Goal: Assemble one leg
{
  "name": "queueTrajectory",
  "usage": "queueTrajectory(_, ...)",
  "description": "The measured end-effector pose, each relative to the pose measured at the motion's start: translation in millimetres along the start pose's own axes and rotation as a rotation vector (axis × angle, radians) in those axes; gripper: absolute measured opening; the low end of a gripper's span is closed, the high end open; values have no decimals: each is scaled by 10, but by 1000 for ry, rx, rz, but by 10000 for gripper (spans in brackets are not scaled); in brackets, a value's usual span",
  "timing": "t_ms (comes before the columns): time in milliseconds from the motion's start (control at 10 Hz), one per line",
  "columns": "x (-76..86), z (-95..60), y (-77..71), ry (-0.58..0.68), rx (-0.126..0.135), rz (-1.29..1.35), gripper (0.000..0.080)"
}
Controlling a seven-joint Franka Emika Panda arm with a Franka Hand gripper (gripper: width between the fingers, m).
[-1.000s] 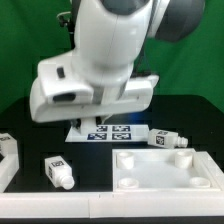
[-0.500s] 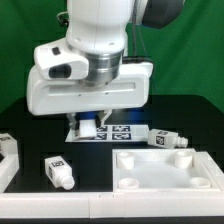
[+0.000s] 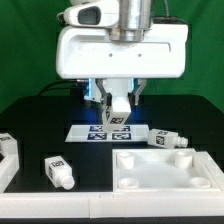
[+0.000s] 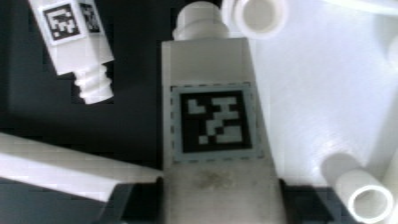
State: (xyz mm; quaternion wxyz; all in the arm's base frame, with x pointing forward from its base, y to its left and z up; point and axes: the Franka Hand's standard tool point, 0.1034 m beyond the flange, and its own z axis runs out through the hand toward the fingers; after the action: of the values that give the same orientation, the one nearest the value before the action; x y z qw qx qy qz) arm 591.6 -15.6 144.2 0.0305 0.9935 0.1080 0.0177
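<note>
Exterior view: the leg is being held roughly upright by the gripper, above the marker board.
Fingers: the fingers are being pressed against the leg's two sides, pinching it.
Labels: a black-and-white square tag is being shown on the held leg.
Wrist view: the leg's narrower end is being pointed away from the fingers, beside the panel.
Other legs: a second leg and a third leg are being left lying on the table.

You have bright, even light in both views; white plastic glares against the black table. Your wrist view runs soft, though the tag on the leg reads clearly.
</note>
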Motion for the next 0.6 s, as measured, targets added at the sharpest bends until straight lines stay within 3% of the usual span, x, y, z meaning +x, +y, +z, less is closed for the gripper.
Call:
queueTrajectory(300, 7, 21, 44, 195, -38, -9, 286)
queueTrajectory(500, 291, -127, -162, 375, 8, 81, 286)
queueTrajectory(600, 448, -189, -304, 470, 11, 125, 286)
